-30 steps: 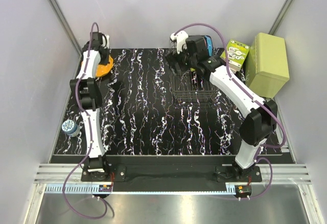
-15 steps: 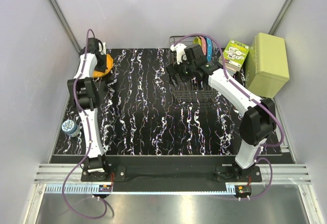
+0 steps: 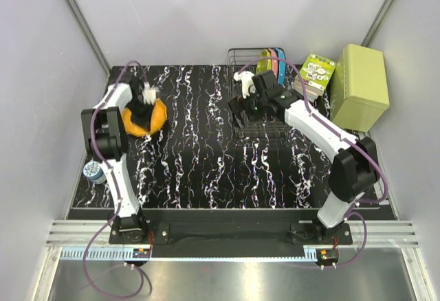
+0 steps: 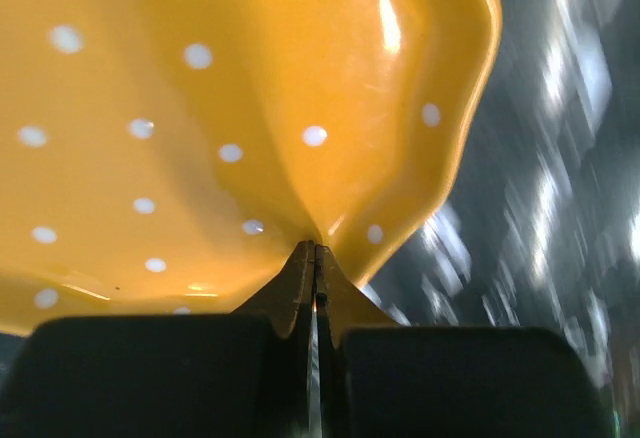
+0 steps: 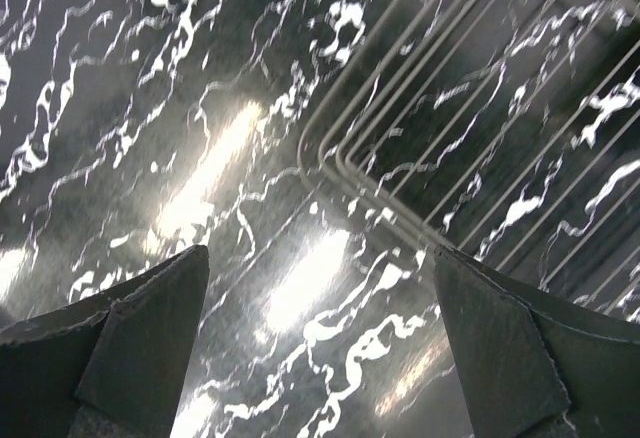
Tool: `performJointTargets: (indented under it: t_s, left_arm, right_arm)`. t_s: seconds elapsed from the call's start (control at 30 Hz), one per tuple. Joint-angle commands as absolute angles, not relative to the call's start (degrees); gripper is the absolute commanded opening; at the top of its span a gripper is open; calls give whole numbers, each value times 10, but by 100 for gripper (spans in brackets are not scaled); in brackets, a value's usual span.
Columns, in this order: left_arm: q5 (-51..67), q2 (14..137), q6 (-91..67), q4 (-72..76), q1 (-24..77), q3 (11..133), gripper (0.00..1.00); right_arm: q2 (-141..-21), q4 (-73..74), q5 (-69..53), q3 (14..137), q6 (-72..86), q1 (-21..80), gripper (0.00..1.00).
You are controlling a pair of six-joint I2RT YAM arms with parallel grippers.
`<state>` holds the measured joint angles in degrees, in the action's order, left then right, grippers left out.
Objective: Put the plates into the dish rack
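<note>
My left gripper (image 3: 142,100) is shut and empty, its tips pressed on the orange plate (image 3: 146,117) inside the rim, on the left of the table. In the left wrist view the orange plate (image 4: 200,108) fills the frame and the fingertips (image 4: 316,258) press on it just inside its scalloped edge. The black wire dish rack (image 3: 258,119) stands at the back right. The yellow-green plate (image 3: 265,59), pink plate (image 3: 273,59) and blue plate (image 3: 282,62) stand upright in its far end. My right gripper (image 3: 245,108) is open and empty over the rack's left edge. The rack's wires (image 5: 440,138) show in the right wrist view.
A small dotted white-blue cup (image 3: 93,171) stands at the left edge. A light green box (image 3: 360,86) and a patterned carton (image 3: 315,73) stand at the far right. The table (image 3: 206,157) is black marble-patterned.
My left gripper has dragged the orange plate along the table from the far left corner, nearer and rightward. My right gripper has drawn back from the rack's far end, uncovering the three standing plates.
</note>
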<state>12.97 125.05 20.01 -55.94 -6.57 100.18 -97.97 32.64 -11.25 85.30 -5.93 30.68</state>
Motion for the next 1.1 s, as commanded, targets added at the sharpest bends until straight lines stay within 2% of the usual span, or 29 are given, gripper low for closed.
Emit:
performJointTargets:
  t_s: [0.0,0.2,0.4,0.43,0.47,0.53,0.6,0.67,0.77,0.93,1.0,1.07]
  left_arm:
    - [200,1140,343,-745,-10,851,2]
    - [196,1012,374,-765,104,716,3]
    - [277,965,338,-774,225,738,2]
    - [286,949,320,-739,223,749,6]
    - [280,911,258,-708,215,758,17]
    - [231,870,187,-609,186,765,51]
    - [217,825,86,-560,99,751,63]
    - [219,808,18,-524,-13,733,66]
    - [185,831,2,-516,-132,705,67]
    - [208,893,38,-525,-204,699,66]
    - [278,918,51,-522,-217,698,67]
    - [287,939,48,-511,-229,686,67]
  right_arm:
    - [-928,323,-133,823,-54,303,100]
    - [-883,306,-122,768,-64,302,100]
    - [-792,308,-113,706,-62,293,100]
    - [-782,308,-124,701,-54,291,100]
    - [-775,310,-135,697,-48,289,100]
    - [-755,316,-186,694,-27,282,100]
    - [-740,315,-225,686,-9,280,100]
    - [-730,312,-271,666,32,278,100]
    - [-700,296,-292,621,76,268,100]
    - [-661,293,-301,585,92,243,100]
    - [-659,293,-303,586,91,229,100]
    - [-657,293,-309,588,89,223,100]
